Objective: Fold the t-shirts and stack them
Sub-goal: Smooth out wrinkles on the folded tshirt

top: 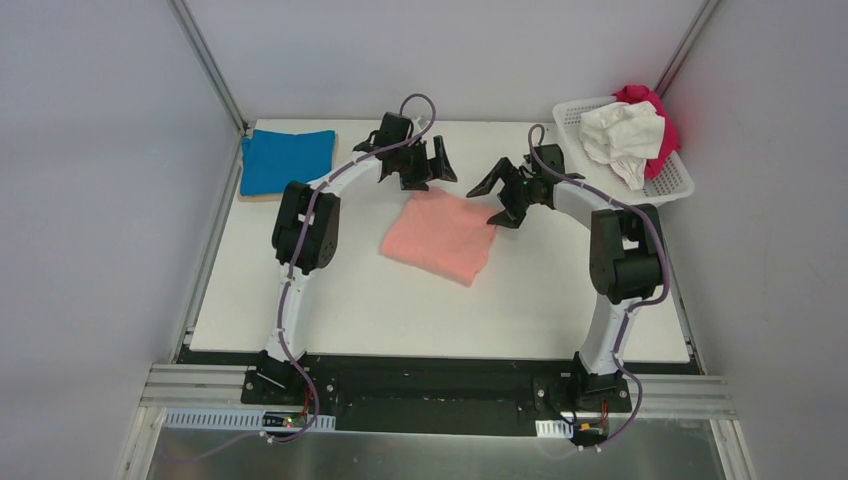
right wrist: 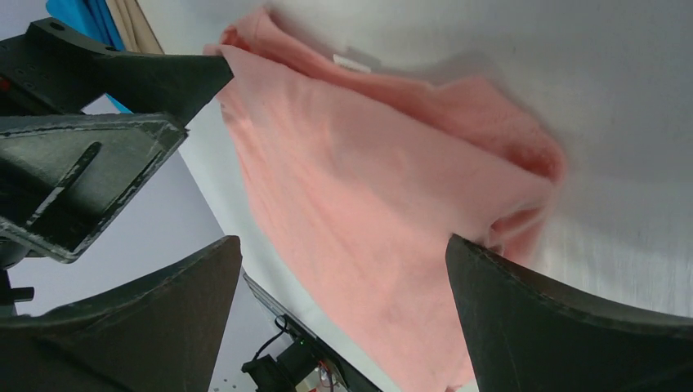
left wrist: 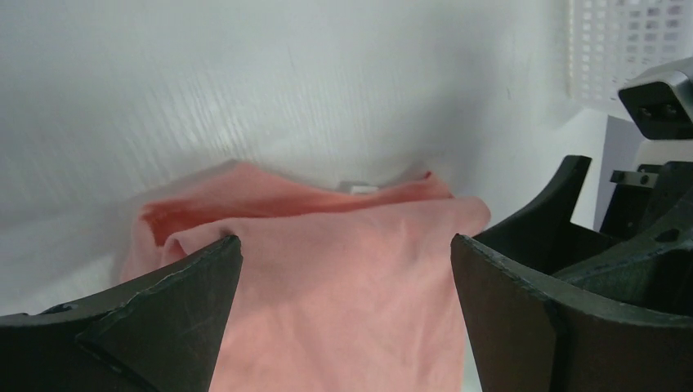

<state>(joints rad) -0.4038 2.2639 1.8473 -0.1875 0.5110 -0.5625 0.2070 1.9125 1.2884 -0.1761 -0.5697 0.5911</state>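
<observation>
The left fingers [left wrist: 163, 314] and right fingers [right wrist: 139, 322] were spread, empty, over the folded salmon-pink t-shirt [top: 440, 235] on the table [top: 560, 300].

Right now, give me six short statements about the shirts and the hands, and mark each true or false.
1. The salmon-pink shirt lies folded on the table. True.
2. The left hand is shut on it. False: it is open and holds nothing.
3. The blue shirt lies at the table's far left corner. True.
4. The basket is empty. False: a white shirt and a magenta shirt lie in it.
5. The right hand is open. True.
6. The blue shirt is stacked on the salmon-pink shirt. False: they lie apart.
</observation>
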